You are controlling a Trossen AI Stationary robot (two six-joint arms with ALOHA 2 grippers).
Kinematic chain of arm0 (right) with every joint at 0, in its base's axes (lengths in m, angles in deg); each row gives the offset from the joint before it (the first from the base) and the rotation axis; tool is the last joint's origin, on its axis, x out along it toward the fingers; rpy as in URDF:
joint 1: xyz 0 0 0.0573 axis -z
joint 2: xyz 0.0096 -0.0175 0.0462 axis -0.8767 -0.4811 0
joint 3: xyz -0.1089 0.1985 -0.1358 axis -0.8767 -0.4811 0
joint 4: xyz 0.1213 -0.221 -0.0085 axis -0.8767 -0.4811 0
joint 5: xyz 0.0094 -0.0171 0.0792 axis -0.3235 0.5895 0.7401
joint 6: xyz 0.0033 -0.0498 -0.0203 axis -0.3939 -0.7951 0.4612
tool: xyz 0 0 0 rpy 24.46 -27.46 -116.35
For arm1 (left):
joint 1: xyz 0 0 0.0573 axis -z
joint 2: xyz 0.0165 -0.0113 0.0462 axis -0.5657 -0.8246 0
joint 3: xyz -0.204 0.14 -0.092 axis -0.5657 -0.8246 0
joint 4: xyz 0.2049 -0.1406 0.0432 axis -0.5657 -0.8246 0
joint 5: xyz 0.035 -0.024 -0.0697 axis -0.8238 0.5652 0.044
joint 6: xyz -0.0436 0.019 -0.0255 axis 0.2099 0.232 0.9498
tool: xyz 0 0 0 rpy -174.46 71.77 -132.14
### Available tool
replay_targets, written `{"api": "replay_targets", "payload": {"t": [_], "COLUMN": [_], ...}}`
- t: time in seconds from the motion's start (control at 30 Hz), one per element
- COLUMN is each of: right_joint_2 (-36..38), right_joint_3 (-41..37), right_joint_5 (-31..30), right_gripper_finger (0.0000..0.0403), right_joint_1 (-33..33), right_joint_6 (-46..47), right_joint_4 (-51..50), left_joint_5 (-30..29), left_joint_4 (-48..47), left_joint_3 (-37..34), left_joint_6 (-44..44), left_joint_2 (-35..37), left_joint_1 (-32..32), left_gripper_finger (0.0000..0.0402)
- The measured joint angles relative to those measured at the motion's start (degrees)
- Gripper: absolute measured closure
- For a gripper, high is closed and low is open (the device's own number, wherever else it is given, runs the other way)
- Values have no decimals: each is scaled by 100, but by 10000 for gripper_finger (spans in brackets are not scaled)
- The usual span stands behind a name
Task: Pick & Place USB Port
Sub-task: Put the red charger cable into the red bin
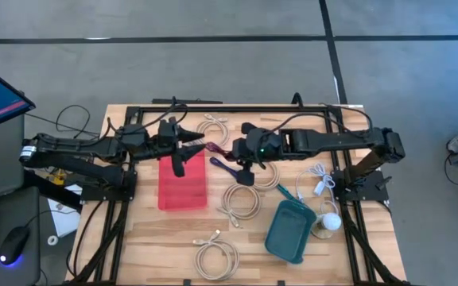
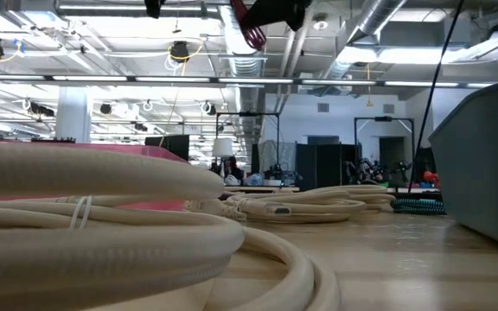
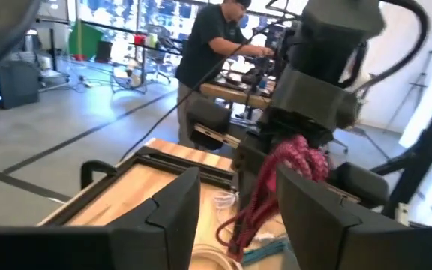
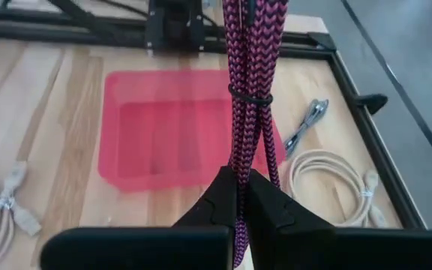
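Note:
A magenta braided USB cable (image 1: 214, 148), bundled with a thin tie (image 4: 250, 97), hangs high over the table between my two grippers. It also appears in the low view as the cable (image 2: 252, 28) and in the left wrist view as the cable (image 3: 280, 176). My right gripper (image 1: 230, 152) is shut on it. My left gripper (image 1: 196, 148) is open and faces it. Its fingers (image 3: 172, 214) are close to the bundle's upper end, and I cannot tell whether they touch it. A pink tray (image 1: 183, 184) lies below on the table. My right gripper (image 4: 240, 199) pinches the braided cable bundle (image 4: 238, 176) between its two fingers, near one end of the bundle and along its length. It comes from the table's right, slanting down. The bundle is lifted clear and reaches out past the fingertips over the pink tray (image 4: 178, 127).
Coiled cream cables lie far of the tray (image 1: 213, 125), near the middle (image 1: 241, 200) and at the near edge (image 1: 215, 256). A teal bin (image 1: 290, 230) and a white adapter with cord (image 1: 321, 176) sit on the right. A person stands in the room beyond (image 3: 212, 45).

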Motion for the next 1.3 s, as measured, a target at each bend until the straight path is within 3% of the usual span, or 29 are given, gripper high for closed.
{"api": "replay_targets", "payload": {"t": [0.23, 1.07, 1.3], "right_joint_2": [59, -276, -276], "right_joint_3": [1, 2, 2], "right_joint_5": [-3, 147, 146], "right_gripper_finger": [403, 403, 403], "right_joint_1": [111, -22, -21], "right_joint_6": [104, 108, 108], "right_joint_4": [645, 1006, 1046], "left_joint_5": [545, 562, 562], "left_joint_4": [4, 42, 44], "left_joint_3": [0, 0, 0], "left_joint_6": [293, 309, 312], "left_joint_2": [0, -2, -2], "left_joint_1": [1, 1, 1], "left_gripper_finger": [217, 220, 265]}}
